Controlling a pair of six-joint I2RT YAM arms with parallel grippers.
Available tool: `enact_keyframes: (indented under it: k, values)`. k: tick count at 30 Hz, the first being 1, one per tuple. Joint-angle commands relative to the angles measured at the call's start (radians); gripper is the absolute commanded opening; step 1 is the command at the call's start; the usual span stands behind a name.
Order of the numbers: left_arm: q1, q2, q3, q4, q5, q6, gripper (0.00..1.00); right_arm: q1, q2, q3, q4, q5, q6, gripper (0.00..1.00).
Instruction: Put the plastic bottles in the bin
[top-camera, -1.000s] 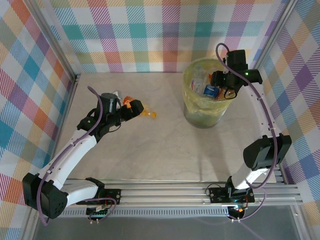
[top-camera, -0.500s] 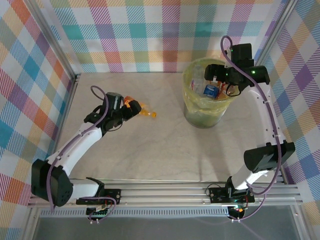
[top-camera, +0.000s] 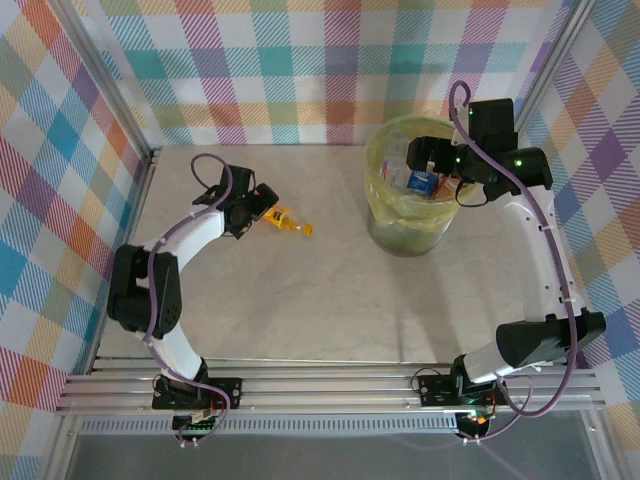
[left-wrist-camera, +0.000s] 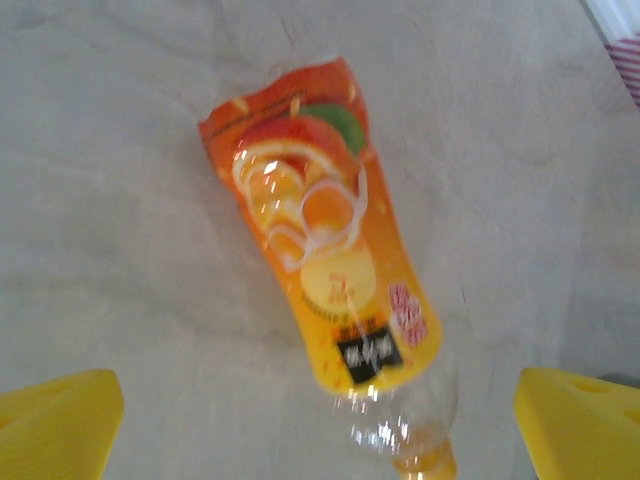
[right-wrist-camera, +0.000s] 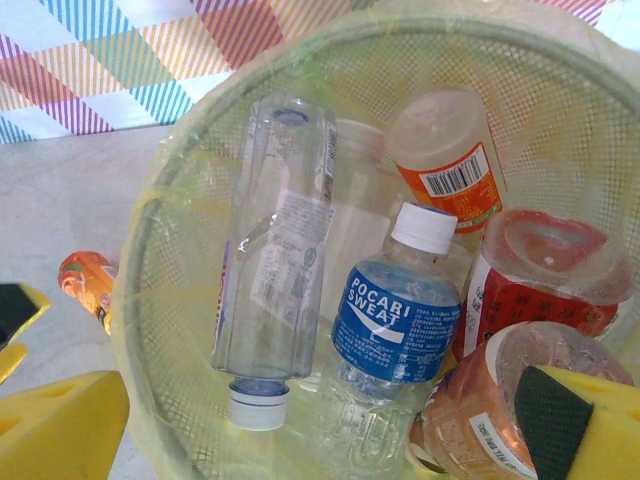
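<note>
Left hand (left-wrist-camera: 320, 425) spread wide, holding nothing. Just ahead of it, centred between the fingers, flat on the table (left-wrist-camera: 120, 200): orange-labelled bottle (left-wrist-camera: 325, 260), cap end nearest, long axis running away from the palm, tipped slightly left. Closing line across its width, so probably only a descent needed. Right hand (right-wrist-camera: 320, 420), equally wide and empty, above the bin (top-camera: 385, 215), well apart from that bottle.

Left claw (top-camera: 262, 207) and right claw (top-camera: 425, 168), jaws of both spread wide
</note>
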Motion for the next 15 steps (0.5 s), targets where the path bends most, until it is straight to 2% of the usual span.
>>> enact_keyframes:
  k: [1, 8, 15]
  values:
    - [0.024, 0.08, 0.086, 0.016, 0.012, -0.02, 1.0, 0.006, -0.016, -0.019, 0.027, -0.018, 0.013, 1.0]
    - [0.037, 0.249, 0.236, -0.032, 0.019, -0.041, 1.0, 0.008, -0.021, -0.033, 0.03, -0.018, 0.013, 1.0]
    - [0.038, 0.336, 0.272, -0.044, 0.031, -0.101, 1.0, 0.008, -0.019, -0.039, 0.032, -0.013, 0.016, 1.0]
